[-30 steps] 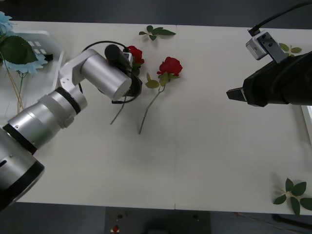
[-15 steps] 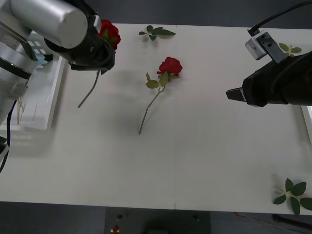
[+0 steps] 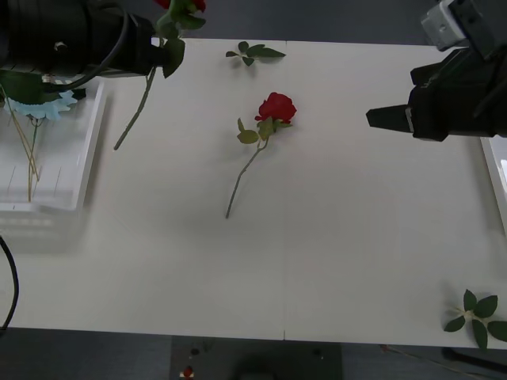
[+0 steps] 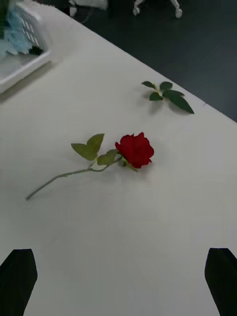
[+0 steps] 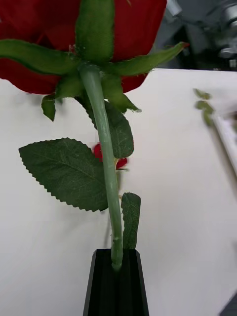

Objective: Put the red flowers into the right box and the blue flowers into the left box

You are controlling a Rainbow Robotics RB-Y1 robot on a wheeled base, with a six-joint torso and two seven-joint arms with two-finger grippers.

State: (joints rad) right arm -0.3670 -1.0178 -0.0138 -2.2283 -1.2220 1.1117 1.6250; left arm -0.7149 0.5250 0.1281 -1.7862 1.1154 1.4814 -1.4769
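My left gripper (image 5: pixel 116 279) is shut on the stem of a red rose (image 5: pixel 74 34), held in the air over the table's far left part, next to the left box. In the front view that rose (image 3: pixel 179 6) sits at the top edge with its stem hanging down. A second red rose (image 3: pixel 276 106) lies on the table's middle, also seen from the right wrist (image 4: pixel 134 149). Blue flowers (image 3: pixel 36 104) lie in the left box (image 3: pixel 55 202). My right gripper (image 4: pixel 118 281) hovers open above the table's right side, apart from the lying rose. The right box (image 3: pixel 499 178) shows as a pale edge.
Loose green leaf sprigs lie at the far edge (image 3: pixel 253 53) and at the near right corner (image 3: pixel 475 313). Bare tabletop stretches between the lying rose and the right box.
My left arm has lifted the rose off the table and carried it up and toward the far left. The right gripper has shifted slightly upward. The second rose has not moved.
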